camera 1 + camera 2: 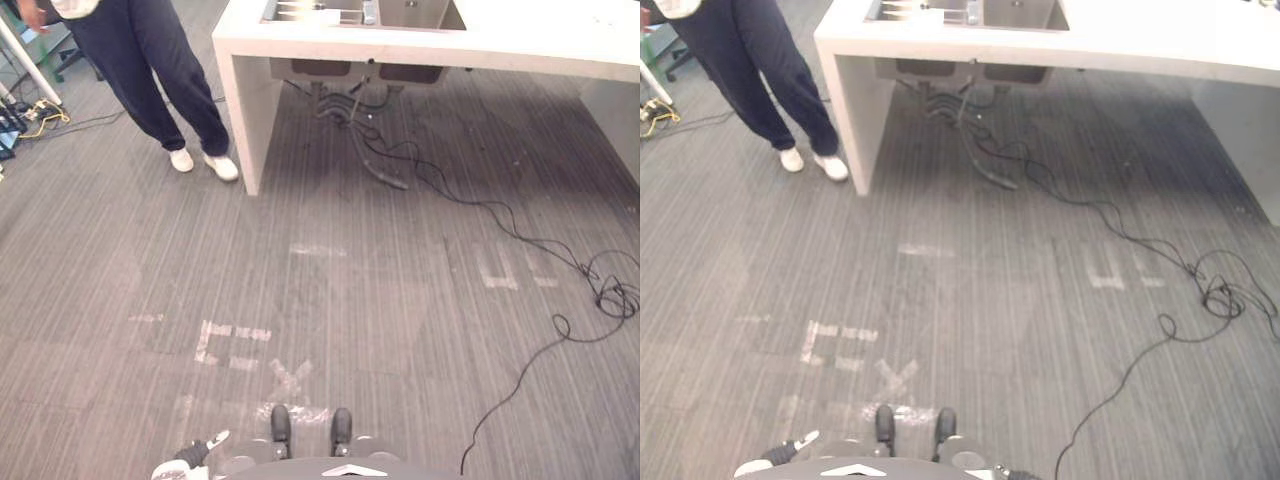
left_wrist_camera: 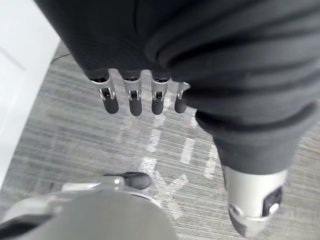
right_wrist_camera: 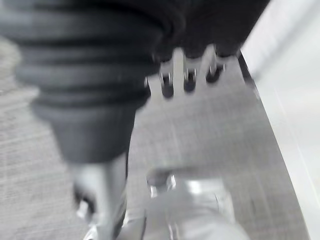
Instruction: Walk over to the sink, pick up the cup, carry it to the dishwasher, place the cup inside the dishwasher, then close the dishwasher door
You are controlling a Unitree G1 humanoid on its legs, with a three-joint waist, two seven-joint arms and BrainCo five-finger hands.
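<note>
Grey floor (image 1: 400,320), perhaps taped marks (image 1: 232,343)

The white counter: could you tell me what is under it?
Under the counter show the sink's basin bottoms, dark pipes and a hose lying on the floor. Its top covers whatever lies further back.

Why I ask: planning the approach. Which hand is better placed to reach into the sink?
Right, marginally. Left hand and right hand both hang open, empty; the sink lies far ahead, and a person stands at the left end of the counter.
</note>
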